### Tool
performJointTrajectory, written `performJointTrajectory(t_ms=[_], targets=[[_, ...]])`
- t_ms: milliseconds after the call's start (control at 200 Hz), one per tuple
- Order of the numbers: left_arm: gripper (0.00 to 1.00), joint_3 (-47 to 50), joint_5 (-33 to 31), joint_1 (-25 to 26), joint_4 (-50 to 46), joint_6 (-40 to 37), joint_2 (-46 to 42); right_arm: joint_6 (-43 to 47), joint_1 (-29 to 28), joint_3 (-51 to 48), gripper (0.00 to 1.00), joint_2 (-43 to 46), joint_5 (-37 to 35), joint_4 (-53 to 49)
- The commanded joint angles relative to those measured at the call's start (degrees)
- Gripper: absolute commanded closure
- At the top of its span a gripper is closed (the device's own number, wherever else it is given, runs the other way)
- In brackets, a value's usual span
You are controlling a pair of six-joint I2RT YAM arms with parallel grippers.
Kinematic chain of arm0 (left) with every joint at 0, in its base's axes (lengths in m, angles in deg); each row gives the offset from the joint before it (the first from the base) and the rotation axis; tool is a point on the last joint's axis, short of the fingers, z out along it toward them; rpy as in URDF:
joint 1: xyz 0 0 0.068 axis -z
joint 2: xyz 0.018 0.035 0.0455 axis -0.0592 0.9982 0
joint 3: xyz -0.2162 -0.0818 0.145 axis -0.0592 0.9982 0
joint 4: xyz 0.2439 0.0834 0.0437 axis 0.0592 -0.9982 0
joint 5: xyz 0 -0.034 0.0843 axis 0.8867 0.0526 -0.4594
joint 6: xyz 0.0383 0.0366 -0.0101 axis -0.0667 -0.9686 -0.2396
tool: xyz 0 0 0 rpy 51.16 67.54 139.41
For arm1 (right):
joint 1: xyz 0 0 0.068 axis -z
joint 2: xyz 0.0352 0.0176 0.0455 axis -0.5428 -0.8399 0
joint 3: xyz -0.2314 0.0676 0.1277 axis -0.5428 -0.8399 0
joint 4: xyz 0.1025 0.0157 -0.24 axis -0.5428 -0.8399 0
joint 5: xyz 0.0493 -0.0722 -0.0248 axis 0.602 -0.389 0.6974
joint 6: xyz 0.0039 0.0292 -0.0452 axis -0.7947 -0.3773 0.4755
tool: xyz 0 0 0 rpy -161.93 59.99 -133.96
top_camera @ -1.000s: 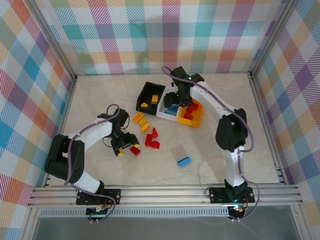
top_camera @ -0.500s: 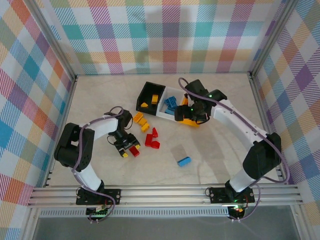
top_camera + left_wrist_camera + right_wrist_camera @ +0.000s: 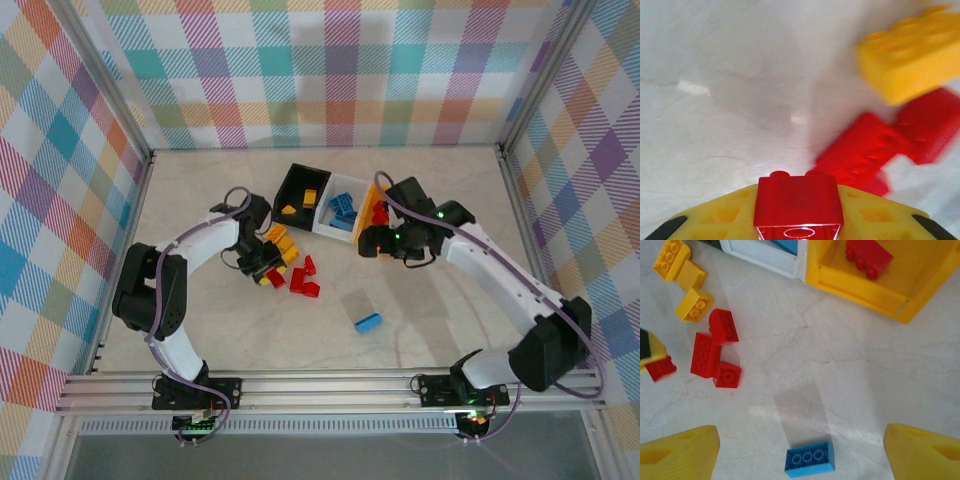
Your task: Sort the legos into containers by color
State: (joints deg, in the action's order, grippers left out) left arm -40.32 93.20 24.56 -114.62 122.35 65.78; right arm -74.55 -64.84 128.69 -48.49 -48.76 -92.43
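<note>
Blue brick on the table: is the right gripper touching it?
Apart. The right wrist view shows bare table on both sides of the blue brick, clear of the right gripper's open fingers.

Both the left arm (image 3: 200,250) and the right arm (image 3: 500,275) have smooth white shells on the long links and rounded black housings at the joints. A thin purple-grey cable (image 3: 232,196) loops along each. Small green lights (image 3: 437,213) glow on the right arm. The left hand (image 3: 265,272) and right hand (image 3: 368,240) carry blocky yellow plastic fingers (image 3: 680,452) with shallow moulded pockets.
</note>
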Motion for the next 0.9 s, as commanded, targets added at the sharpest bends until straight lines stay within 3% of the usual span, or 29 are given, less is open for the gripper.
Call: performJointTrajectory(t_ms=[0, 305, 590, 895], targets=[[0.63, -8.21, 1.80, 1.61, -0.61, -1.89, 1.49, -3.65, -0.04, -4.95, 0.14, 6.59, 1.17, -1.98], [0.63, -43.12, 5.23, 9.38, -1.35, -4.67, 22.08, -14.20, 0.34, -21.26, 0.14, 24.39, 6.67, 2.33], [0.62, -71.24, 9.88, 15.82, -2.87, -5.03, 40.90, -19.69, 0.33, -26.86, 0.15, 29.48, 9.13, 0.90], [0.61, -75.14, 9.01, 17.77, 0.35, -2.89, 47.15, -22.30, 0.24, -29.79, 0.15, 31.48, 10.89, 2.01]])
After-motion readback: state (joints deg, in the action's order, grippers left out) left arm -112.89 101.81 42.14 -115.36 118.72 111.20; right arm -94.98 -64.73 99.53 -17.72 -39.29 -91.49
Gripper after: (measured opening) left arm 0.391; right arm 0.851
